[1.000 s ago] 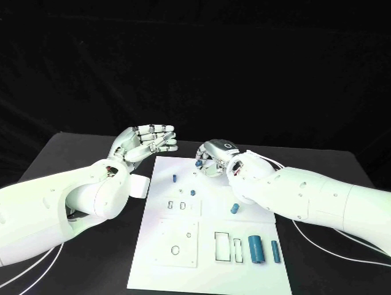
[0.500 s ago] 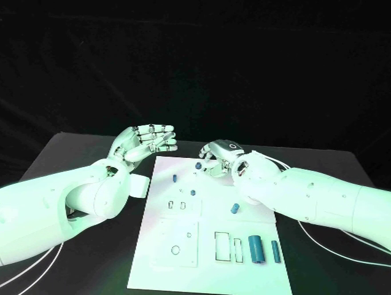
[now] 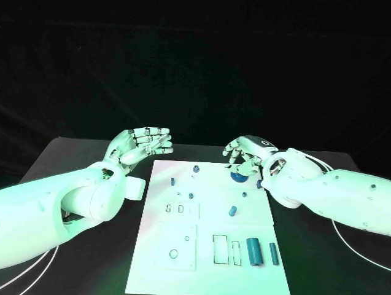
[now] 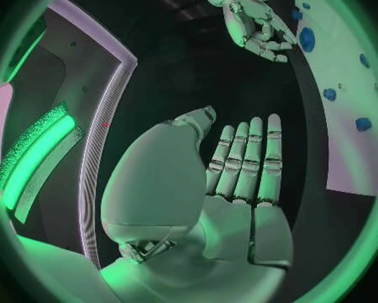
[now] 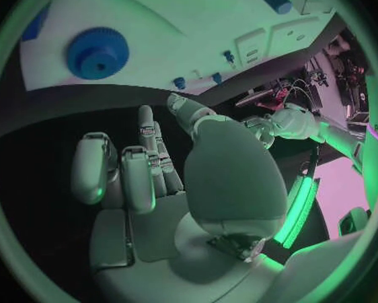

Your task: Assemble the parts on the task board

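Observation:
The white task board [image 3: 204, 228] lies in the middle of the black table. A blue gear [image 3: 239, 177] lies flat on it near its far right edge, also seen in the right wrist view as the gear [image 5: 97, 52]. My right hand [image 3: 249, 152] hovers just beyond the gear, fingers loosely bent and apart, holding nothing. My left hand [image 3: 143, 144] is raised off the board's far left corner, fingers straight [image 4: 243, 158] and empty. Small blue pegs [image 3: 171, 182] stand across the board's far half. A thick blue cylinder [image 3: 253, 251] and a thin one [image 3: 273, 253] lie near the front right.
Rectangular slots [image 3: 221, 249] sit beside the cylinders, and a round hole [image 3: 173, 253] is at the front left. The board [image 4: 340, 114] ends in bare black table [image 3: 89, 153] on both sides. My right hand [image 4: 252, 13] hangs above the gear [image 4: 307, 39].
My right hand has moved right, from the middle of the board's far edge to its far right corner. The blue gear now shows on the board there. The left hand has barely moved.

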`<action>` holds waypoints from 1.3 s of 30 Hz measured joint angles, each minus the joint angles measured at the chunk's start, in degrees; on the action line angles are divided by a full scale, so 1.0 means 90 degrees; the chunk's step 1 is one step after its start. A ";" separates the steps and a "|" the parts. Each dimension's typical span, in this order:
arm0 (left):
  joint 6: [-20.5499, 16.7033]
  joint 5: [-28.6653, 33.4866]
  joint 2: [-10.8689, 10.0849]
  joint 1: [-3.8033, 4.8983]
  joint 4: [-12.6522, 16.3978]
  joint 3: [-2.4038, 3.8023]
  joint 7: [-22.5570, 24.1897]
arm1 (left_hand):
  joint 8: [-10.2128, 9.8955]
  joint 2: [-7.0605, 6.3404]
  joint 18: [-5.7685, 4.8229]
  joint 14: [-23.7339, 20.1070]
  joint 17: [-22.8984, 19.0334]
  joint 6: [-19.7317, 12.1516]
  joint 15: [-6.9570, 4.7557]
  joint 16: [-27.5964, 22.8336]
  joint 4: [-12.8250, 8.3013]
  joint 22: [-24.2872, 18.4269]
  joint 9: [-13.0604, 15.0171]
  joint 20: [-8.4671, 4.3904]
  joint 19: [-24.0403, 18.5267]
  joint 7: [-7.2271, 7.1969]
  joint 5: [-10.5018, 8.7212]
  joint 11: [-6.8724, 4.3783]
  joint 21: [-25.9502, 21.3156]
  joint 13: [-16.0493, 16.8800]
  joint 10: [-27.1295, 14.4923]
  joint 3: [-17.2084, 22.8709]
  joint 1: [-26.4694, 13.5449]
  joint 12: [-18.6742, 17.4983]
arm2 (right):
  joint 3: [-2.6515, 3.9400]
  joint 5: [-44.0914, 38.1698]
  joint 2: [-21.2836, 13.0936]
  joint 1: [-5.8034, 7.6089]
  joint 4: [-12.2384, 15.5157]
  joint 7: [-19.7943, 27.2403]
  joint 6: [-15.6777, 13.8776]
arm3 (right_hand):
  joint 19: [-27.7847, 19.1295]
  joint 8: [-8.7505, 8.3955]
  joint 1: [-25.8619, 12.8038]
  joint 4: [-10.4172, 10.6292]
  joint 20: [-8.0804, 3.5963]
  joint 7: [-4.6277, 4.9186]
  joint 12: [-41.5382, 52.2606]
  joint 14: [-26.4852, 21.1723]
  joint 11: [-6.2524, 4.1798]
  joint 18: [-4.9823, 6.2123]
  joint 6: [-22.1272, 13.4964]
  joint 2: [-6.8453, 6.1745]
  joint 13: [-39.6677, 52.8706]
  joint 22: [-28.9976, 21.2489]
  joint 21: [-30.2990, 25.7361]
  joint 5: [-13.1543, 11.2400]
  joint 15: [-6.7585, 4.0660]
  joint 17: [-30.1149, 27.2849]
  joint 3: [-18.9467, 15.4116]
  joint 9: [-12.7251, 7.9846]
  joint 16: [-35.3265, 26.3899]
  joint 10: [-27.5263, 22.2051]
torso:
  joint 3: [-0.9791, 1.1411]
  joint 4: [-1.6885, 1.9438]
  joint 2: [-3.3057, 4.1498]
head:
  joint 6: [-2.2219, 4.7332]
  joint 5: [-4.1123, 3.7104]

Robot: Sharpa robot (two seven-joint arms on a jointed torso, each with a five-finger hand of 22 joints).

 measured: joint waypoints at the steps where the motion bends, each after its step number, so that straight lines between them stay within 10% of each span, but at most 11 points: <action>1: 0.0001 0.0000 -0.0004 0.0000 -0.0004 0.0000 0.0000 | 0.0000 0.0000 0.0000 0.0000 0.0000 0.0000 0.0000 0.0000 0.0000 0.0000 0.0000 0.0000 0.0000 0.0000 0.0000 0.0000 0.0000 0.0000 0.0000 0.0000 0.0000 0.0000 | 0.0004 0.0080 -0.0089 0.0014 0.0039 0.0000 0.0046 | 0.0004 0.0000 0.0000 0.0010 -0.0005 0.0000 0.0060 0.0005 -0.0012 0.0000 -0.0048 -0.0032 0.0060 0.0038 0.0018 0.0076 -0.0022 0.0037 -0.0060 0.0000 0.0015 0.0066 | 0.0004 -0.0010 -0.0002 | 0.0005 0.0001; 5: 0.0005 0.0000 -0.0019 0.0000 -0.0028 0.0000 -0.0001 | 0.0000 0.0000 0.0000 0.0000 0.0000 0.0000 0.0000 0.0000 0.0000 0.0000 0.0000 0.0000 0.0000 0.0000 0.0000 0.0000 0.0000 0.0000 0.0000 0.0000 0.0000 0.0000 | 0.0013 0.0421 -0.0335 0.0040 0.0063 0.0004 0.0322 | 0.0117 -0.0003 0.0193 0.0179 -0.0072 -0.0042 0.0760 0.0001 -0.0145 -0.0001 -0.0260 -0.0008 0.0863 0.0292 0.0186 0.0288 -0.0091 0.0176 -0.0935 0.0077 0.0118 0.0190 | 0.0026 -0.0052 -0.0010 | 0.0018 -0.0003; 11: 0.0017 0.0000 -0.0016 0.0000 -0.0088 -0.0001 -0.0003 | 0.0000 0.0000 0.0000 -0.0023 -0.0001 0.0000 -0.0023 0.0000 0.0000 -0.0006 0.0001 0.0000 0.0000 0.0000 0.0000 0.0000 0.0000 0.0001 0.0000 0.0000 0.0000 0.0000 | 0.0017 0.0841 -0.0417 0.0047 -0.0179 0.0010 0.0774 | 0.0281 0.0499 0.1067 0.1153 -0.0049 -0.0048 0.4356 0.0002 -0.0091 -0.0106 -0.0586 0.0215 0.4471 0.0509 0.0384 0.0384 -0.0091 0.0179 -0.2276 0.0402 0.0403 -0.0364 | 0.0053 -0.0074 -0.0014 | 0.0013 -0.0005; 19: 0.0037 0.0000 0.0019 -0.0001 -0.0152 -0.0002 -0.0007 | 0.0000 0.0000 0.0000 -0.0023 0.0004 0.0000 -0.0023 0.0000 0.0000 -0.0006 0.0001 0.0000 0.0000 0.0000 0.0000 0.0000 0.0000 0.0001 0.0000 0.0000 0.0000 0.0000 | 0.0018 0.1113 -0.0290 -0.0028 -0.0486 0.0000 0.1102 | 0.0560 0.0819 0.1107 0.1233 0.0030 0.0055 0.7168 0.0003 -0.0008 -0.0305 -0.0781 0.0255 0.7011 0.0508 0.0927 0.0408 -0.0040 0.0179 -0.2413 0.0517 0.0661 0.0726 | 0.0049 -0.0074 -0.0011 | -0.0009 0.0000; 39: 0.0064 0.0001 0.0057 -0.0002 -0.0229 -0.0004 -0.0016 | 0.0000 0.0000 0.0000 -0.0023 0.0003 0.0000 -0.0023 -0.0025 -0.0018 -0.0005 0.0001 0.0024 -0.0024 0.0000 0.0000 0.0000 0.0000 0.0001 0.0000 0.0018 0.0000 0.0000 | 0.0015 0.1256 -0.0007 -0.0162 -0.0817 -0.0058 0.1205 | 0.0560 0.0914 0.1078 0.1233 0.0030 0.0040 0.7681 0.0003 -0.0023 -0.0306 -0.0766 0.0401 0.7093 0.0507 0.1202 0.0507 -0.0040 0.0177 -0.2286 0.0525 0.0710 0.1042 | 0.0034 -0.0067 -0.0017 | -0.0079 0.0055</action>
